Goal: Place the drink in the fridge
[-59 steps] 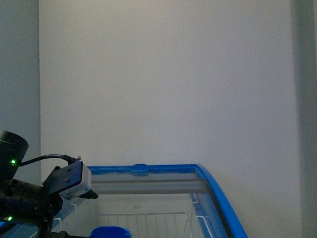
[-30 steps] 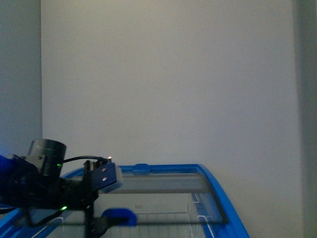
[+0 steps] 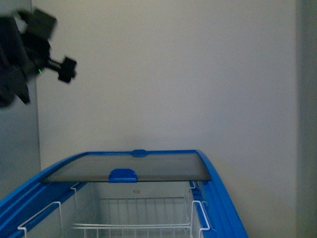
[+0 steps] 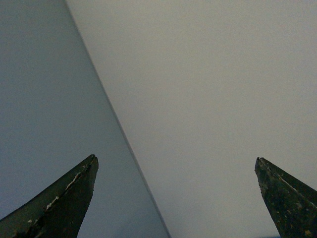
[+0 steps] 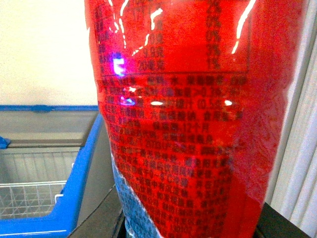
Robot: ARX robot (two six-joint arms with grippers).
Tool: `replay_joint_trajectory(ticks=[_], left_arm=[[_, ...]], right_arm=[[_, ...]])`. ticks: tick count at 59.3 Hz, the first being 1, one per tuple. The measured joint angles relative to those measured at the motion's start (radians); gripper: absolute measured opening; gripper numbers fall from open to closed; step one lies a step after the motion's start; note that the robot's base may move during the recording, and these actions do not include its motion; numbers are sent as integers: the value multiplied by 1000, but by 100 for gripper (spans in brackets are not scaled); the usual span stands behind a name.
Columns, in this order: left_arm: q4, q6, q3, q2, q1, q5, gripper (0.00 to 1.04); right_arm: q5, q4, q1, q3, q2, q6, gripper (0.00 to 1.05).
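The drink [image 5: 188,124] fills the right wrist view, its red printed label with a blue patch low down; its cap is out of view. My right gripper [image 5: 193,229] is shut on it, only dark finger bases showing beside it. The fridge [image 3: 225,208] stands low in the front view with its blue rim, white wire baskets [image 3: 138,218] and glass lid [image 3: 148,167] at the far end, the near part uncovered. It also shows beside the drink as the fridge rim [image 5: 79,183]. My left gripper [image 4: 176,159] is open and empty, raised high at the left gripper [image 3: 63,69].
A pale wall [image 3: 173,74] rises behind the fridge. A grey cabinet side [image 3: 17,148] stands at the left, and a grey strip [image 3: 307,119] runs down the right edge. The lid's blue handle [image 3: 124,174] sits at its near edge.
The glass lid slid to the far end, uncovering the baskets. My left arm let go and rose from over the fridge to the upper left.
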Motion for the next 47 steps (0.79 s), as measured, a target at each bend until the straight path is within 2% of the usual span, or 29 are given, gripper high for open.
replay_joint_trajectory(ticks=[7, 14, 27, 36, 38, 40, 42, 44, 47], left_arm=[[-41, -154, -169, -185, 26, 17, 97], [-105, -316, -447, -435, 72, 71, 97], [-126, -410, -837, -729, 134, 106, 97], [-170, -422, -1030, -915, 170, 137, 97], [-217, -428, -1052, -953, 180, 160, 95], [-341, -454, -1085, -1020, 188, 231, 88], [-434, -468, -1131, -1080, 188, 255, 81], [-457, -476, -1190, -1127, 182, 261, 74], [-449, -481, -1234, -1154, 175, 260, 68]], right_arm=[[4, 0, 0, 0, 0, 0, 37], [7, 0, 0, 0, 0, 0, 37], [6, 0, 0, 0, 0, 0, 37], [6, 0, 0, 0, 0, 0, 37], [6, 0, 0, 0, 0, 0, 37], [6, 0, 0, 0, 0, 0, 37], [6, 0, 0, 0, 0, 0, 37], [6, 0, 0, 0, 0, 0, 37], [6, 0, 0, 0, 0, 0, 37]])
